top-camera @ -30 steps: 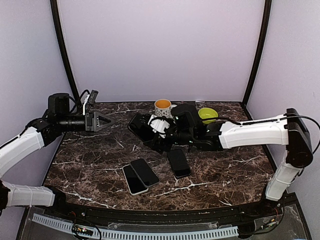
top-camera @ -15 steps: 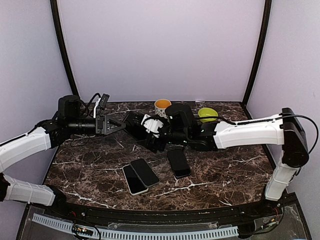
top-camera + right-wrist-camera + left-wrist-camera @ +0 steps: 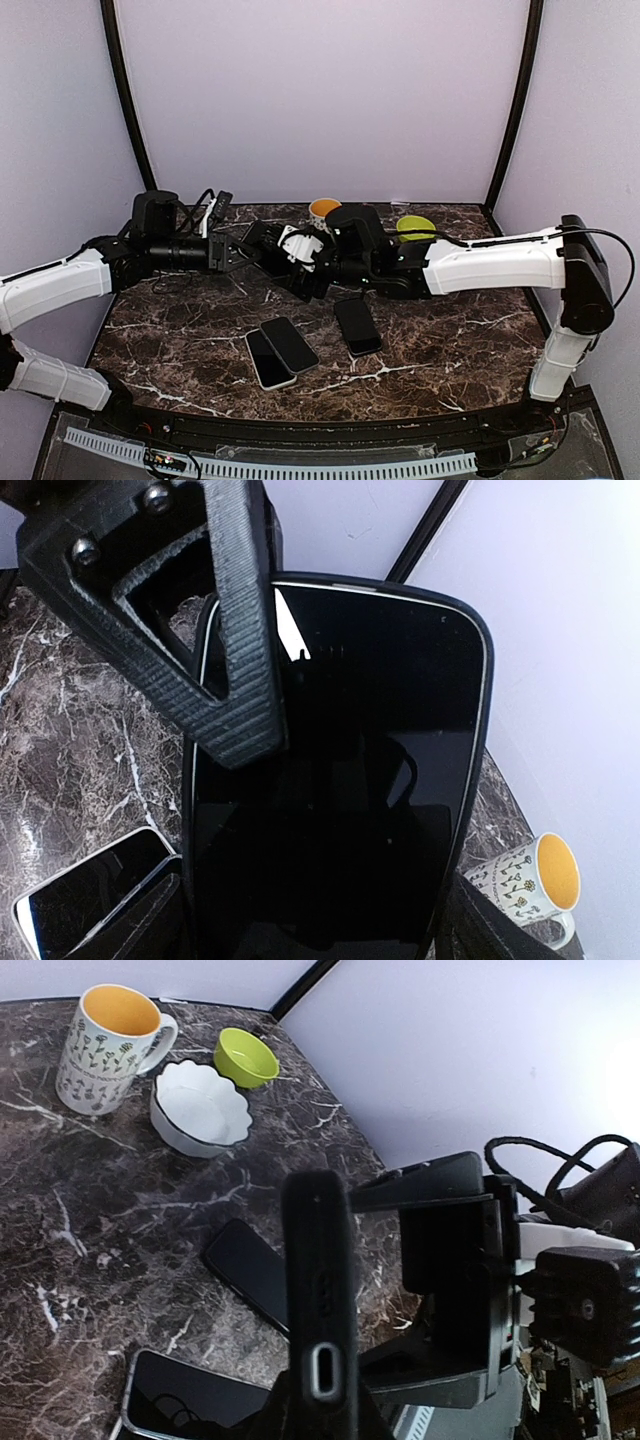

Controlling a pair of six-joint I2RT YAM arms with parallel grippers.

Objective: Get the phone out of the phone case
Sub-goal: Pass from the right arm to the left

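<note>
The phone in its black case (image 3: pixel 268 246) hangs above the table's back middle. My right gripper (image 3: pixel 300 264) is shut across its long edges. In the right wrist view the dark screen (image 3: pixel 340 810) fills the frame, and a ribbed finger (image 3: pixel 240 630) of my left gripper lies on its upper left corner. My left gripper (image 3: pixel 240 252) is shut on the phone's left end. The left wrist view shows the case's edge with its charging port (image 3: pixel 325 1370) standing upright between that gripper's (image 3: pixel 322 1405) fingers. Whether the phone has shifted inside the case is hidden.
A flowered mug (image 3: pixel 324 210) and a green bowl (image 3: pixel 416 227) stand at the back, with a white scalloped bowl (image 3: pixel 200 1110) beside them. Three other phones lie flat on the marble: one (image 3: pixel 357 325) under the right arm, two (image 3: pixel 289 343) (image 3: pixel 268 360) nearer the front.
My left arm has reached right to the phone and its jaws have closed on the phone's end. The right arm carried the phone slightly left and up, still gripping it.
</note>
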